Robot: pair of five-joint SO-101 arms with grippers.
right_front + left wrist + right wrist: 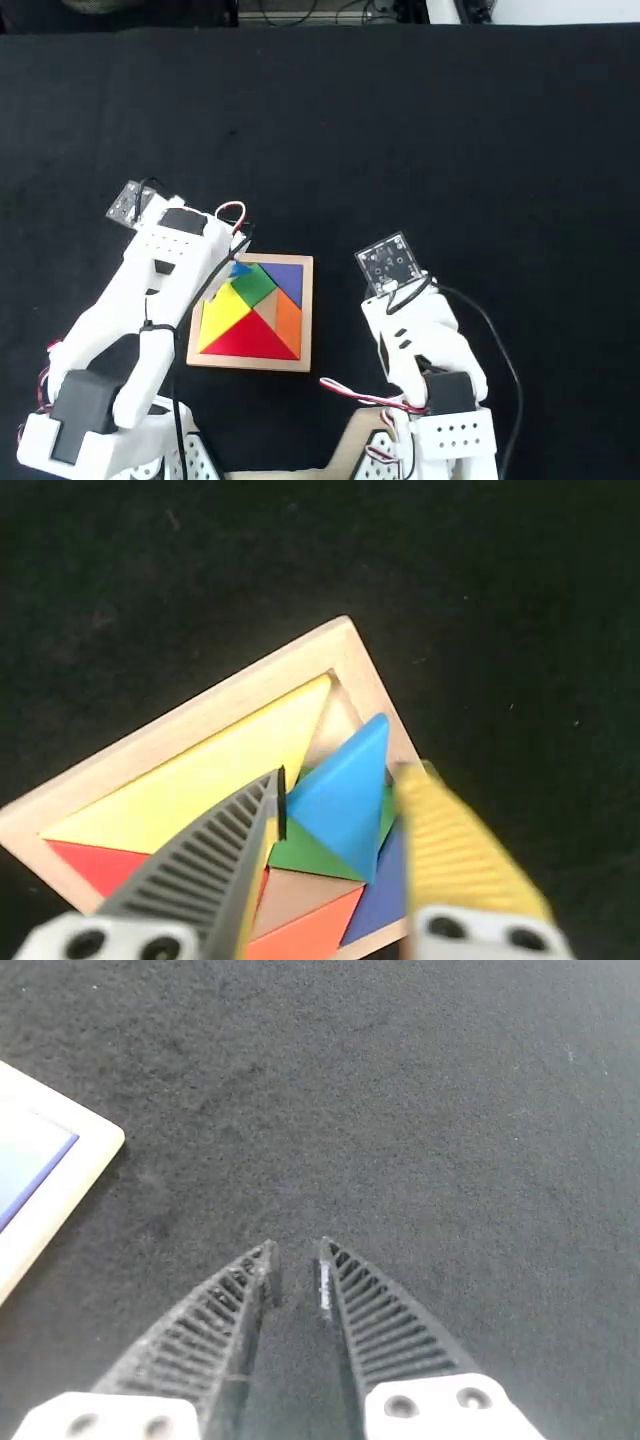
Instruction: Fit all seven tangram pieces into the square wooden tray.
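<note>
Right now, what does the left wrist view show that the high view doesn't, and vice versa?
Left wrist view: the blue triangle tilted in the left jaws, overlapping the green piece, with a bare wood gap beside it. High view: the right arm standing beside the tray. Both: the yellow triangle, red triangle and orange piece.

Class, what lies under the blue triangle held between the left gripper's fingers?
The blue triangle, in the left gripper, overlaps a green piece and a dark blue piece in the tray; a bare wooden gap shows beside it. Whatever lies directly beneath is covered.
</note>
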